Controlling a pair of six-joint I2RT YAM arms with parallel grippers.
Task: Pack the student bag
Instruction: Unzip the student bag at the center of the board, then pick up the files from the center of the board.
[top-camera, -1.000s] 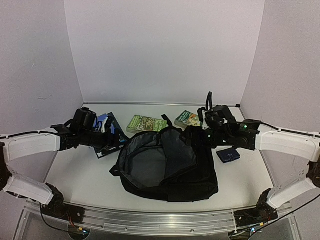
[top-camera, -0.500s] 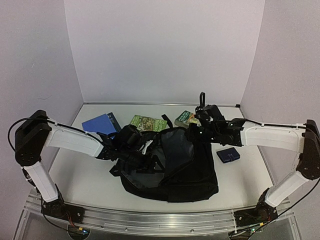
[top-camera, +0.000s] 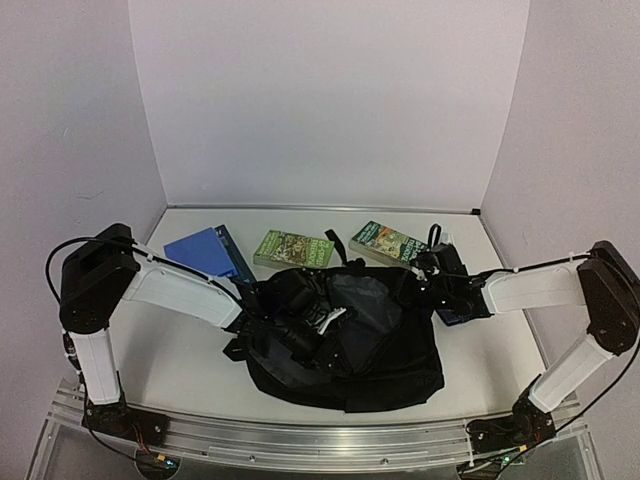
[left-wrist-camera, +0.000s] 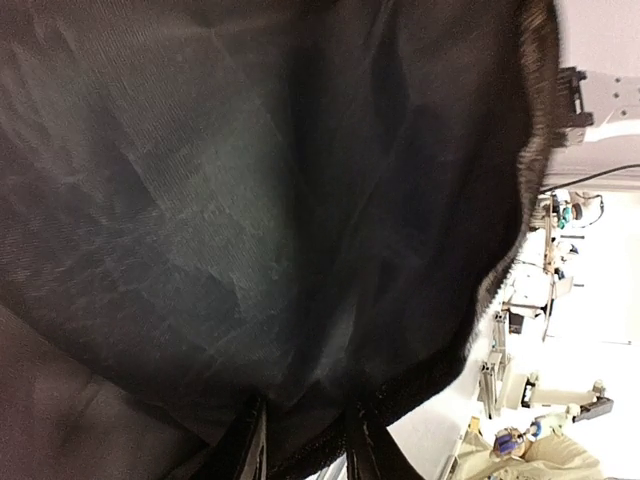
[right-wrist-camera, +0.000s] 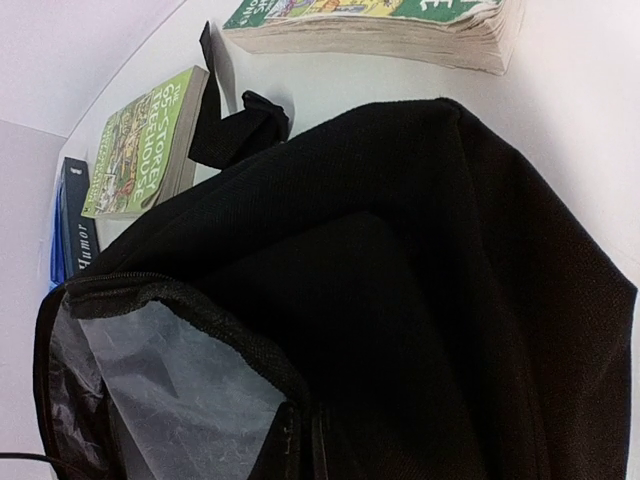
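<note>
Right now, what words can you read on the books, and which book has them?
"Humor": spine of the dark blue book.
"STORE": cover of the green book, rest of the title blurred.
The far book: title cut off, unreadable.
The student bag: no words showing.

On the spine of the dark book (right-wrist-camera: 76, 225) at my nine o'clock I read "Humor". The green book (right-wrist-camera: 140, 145) at ten o'clock seems to say "65-Storey Treehouse", though its letters are small and slanted.
</note>
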